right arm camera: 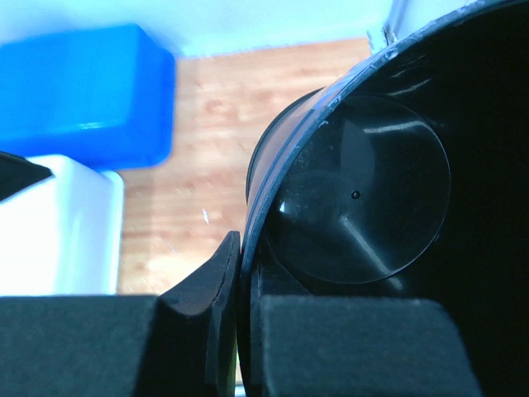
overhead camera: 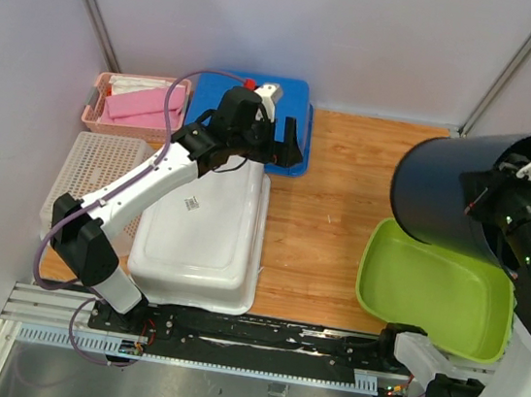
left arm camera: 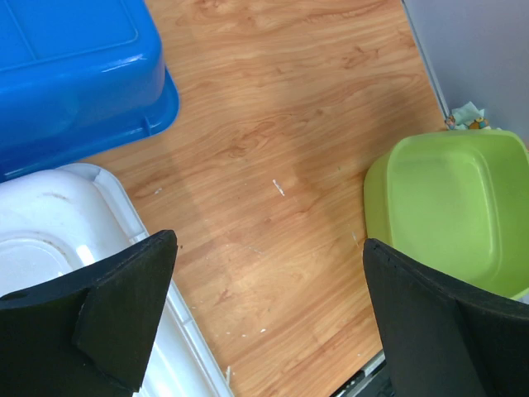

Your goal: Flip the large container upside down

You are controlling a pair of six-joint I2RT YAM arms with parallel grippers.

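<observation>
Pinches the rim of the large container [overhead camera: 443, 188] with the right gripper [right arm camera: 241, 281], holding it sideways above the green tub [overhead camera: 370, 271] at right. Hangs the left gripper [left arm camera: 269, 248], jaws spread, over the far right corner of the white tub [overhead camera: 200, 249].

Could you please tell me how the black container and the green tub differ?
The black container is a deep cylinder; the green tub is a shallow rectangle. The container is held tipped sideways by the right gripper; the tub rests open side up. Both look empty.
</observation>
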